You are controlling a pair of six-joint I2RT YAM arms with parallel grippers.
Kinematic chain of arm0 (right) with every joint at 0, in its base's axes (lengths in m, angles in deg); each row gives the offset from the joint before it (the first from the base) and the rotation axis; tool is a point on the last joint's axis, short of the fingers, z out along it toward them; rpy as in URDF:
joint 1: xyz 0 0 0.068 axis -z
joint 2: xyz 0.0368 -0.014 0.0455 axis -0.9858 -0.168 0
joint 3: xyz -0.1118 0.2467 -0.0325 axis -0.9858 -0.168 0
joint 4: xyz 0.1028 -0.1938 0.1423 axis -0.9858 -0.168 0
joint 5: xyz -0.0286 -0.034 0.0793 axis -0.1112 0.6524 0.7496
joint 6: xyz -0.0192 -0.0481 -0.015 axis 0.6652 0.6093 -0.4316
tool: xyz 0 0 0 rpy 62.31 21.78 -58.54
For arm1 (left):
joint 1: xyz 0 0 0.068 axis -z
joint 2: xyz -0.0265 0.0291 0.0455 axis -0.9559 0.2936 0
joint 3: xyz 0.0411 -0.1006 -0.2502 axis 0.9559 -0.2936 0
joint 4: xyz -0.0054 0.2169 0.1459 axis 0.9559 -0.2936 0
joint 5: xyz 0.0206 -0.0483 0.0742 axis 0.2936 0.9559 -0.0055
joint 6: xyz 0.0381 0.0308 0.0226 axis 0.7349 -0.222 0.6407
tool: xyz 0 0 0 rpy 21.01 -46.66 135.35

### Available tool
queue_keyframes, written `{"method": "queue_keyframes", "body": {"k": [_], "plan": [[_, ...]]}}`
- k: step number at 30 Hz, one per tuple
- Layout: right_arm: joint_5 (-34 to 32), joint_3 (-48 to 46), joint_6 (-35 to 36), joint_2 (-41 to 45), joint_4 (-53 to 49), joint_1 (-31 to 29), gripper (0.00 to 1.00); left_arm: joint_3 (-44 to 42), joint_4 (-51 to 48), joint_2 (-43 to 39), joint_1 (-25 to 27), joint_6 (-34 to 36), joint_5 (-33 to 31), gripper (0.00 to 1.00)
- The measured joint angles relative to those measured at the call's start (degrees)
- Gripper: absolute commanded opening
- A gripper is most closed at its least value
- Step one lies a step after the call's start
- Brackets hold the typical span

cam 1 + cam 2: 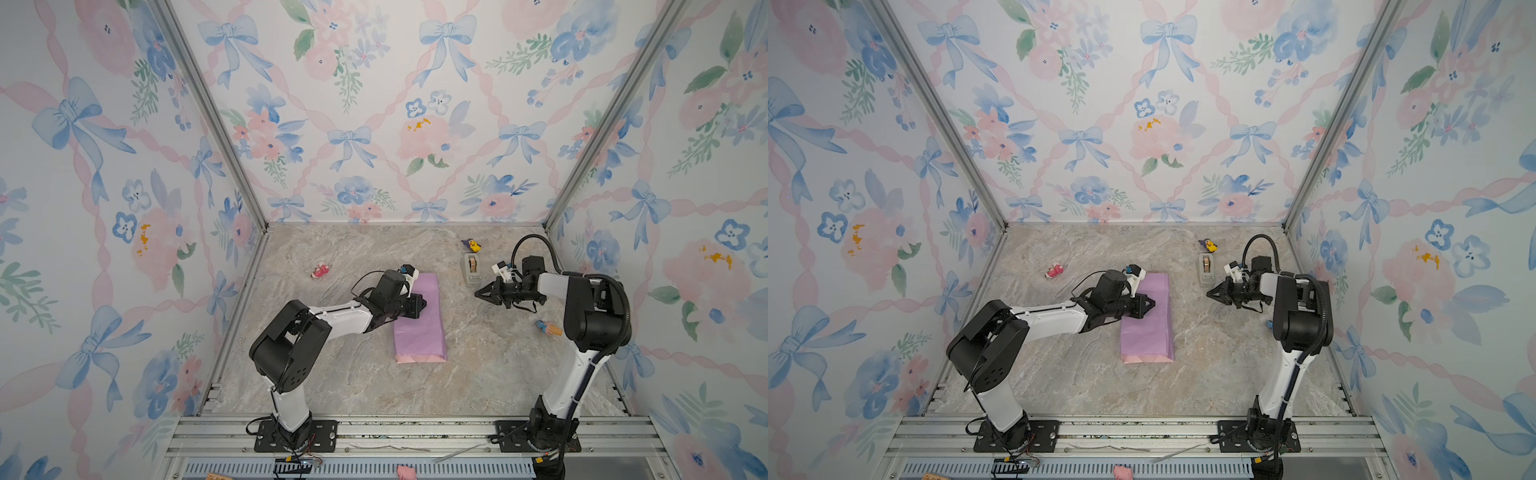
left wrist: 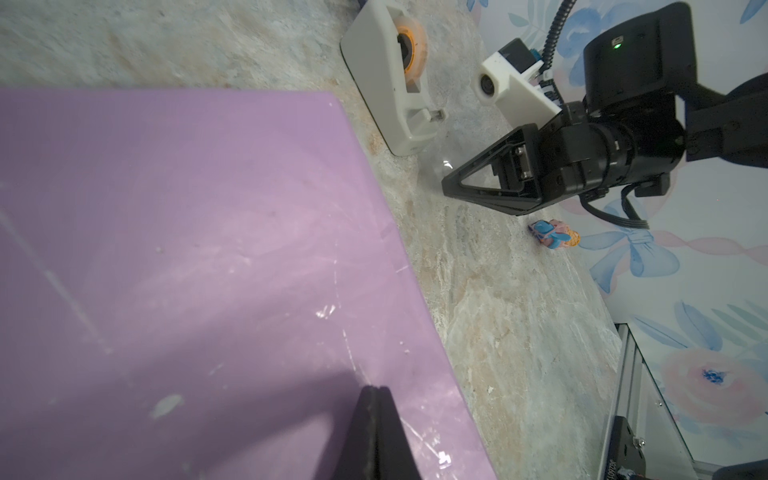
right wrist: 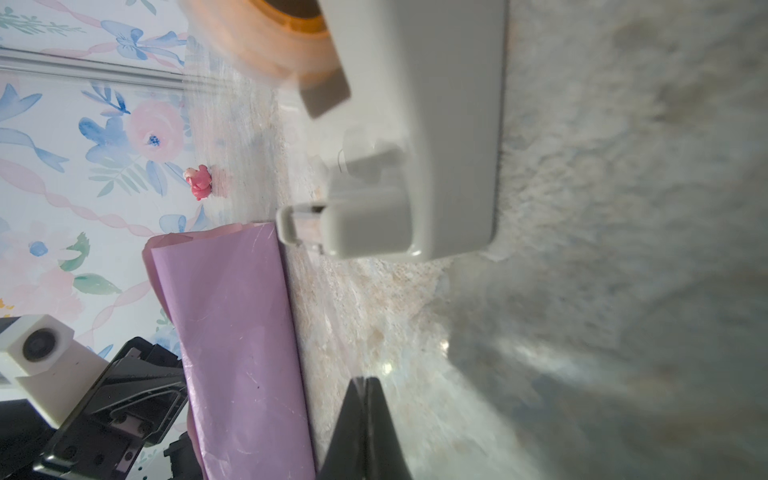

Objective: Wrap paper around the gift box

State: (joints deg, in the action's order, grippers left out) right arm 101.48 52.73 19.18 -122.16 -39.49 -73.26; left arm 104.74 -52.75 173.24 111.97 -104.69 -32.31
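The paper [image 1: 419,328] [image 1: 1148,328] lies as a long lilac bundle mid-table, folded over on itself, with a pink edge at its near end. The gift box is hidden under it. My left gripper [image 1: 424,302] [image 1: 1154,305] is shut, its tip resting on the top face of the paper [image 2: 187,228], as the left wrist view [image 2: 376,388] shows. My right gripper [image 1: 476,293] [image 1: 1208,293] [image 3: 365,379] hangs shut above bare table, right of the paper [image 3: 237,332]. A faint clear glint sits by its tip; I cannot tell if it is tape.
A grey tape dispenser [image 1: 471,269] [image 2: 382,83] [image 3: 436,166] stands just behind the right gripper. Small toys lie about: a pink one [image 1: 320,271] far left, a yellow-purple one [image 1: 471,245] at the back, a blue-orange one [image 1: 547,328] by the right arm.
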Motion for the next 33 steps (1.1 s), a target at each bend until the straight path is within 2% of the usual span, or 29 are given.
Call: {"method": "queue_keyframes", "body": {"k": [16, 33], "plan": [[-1.9, 0.1, -2.8, -0.5, 1.0, 1.9, 0.00, 0.0, 0.0, -0.1, 0.0, 0.0, 0.0, 0.06], [-8.0, 3.3, -1.6, -0.5, -5.1, 0.7, 0.00, 0.0, 0.0, -0.1, 0.0, 0.0, 0.0, 0.06]]}}
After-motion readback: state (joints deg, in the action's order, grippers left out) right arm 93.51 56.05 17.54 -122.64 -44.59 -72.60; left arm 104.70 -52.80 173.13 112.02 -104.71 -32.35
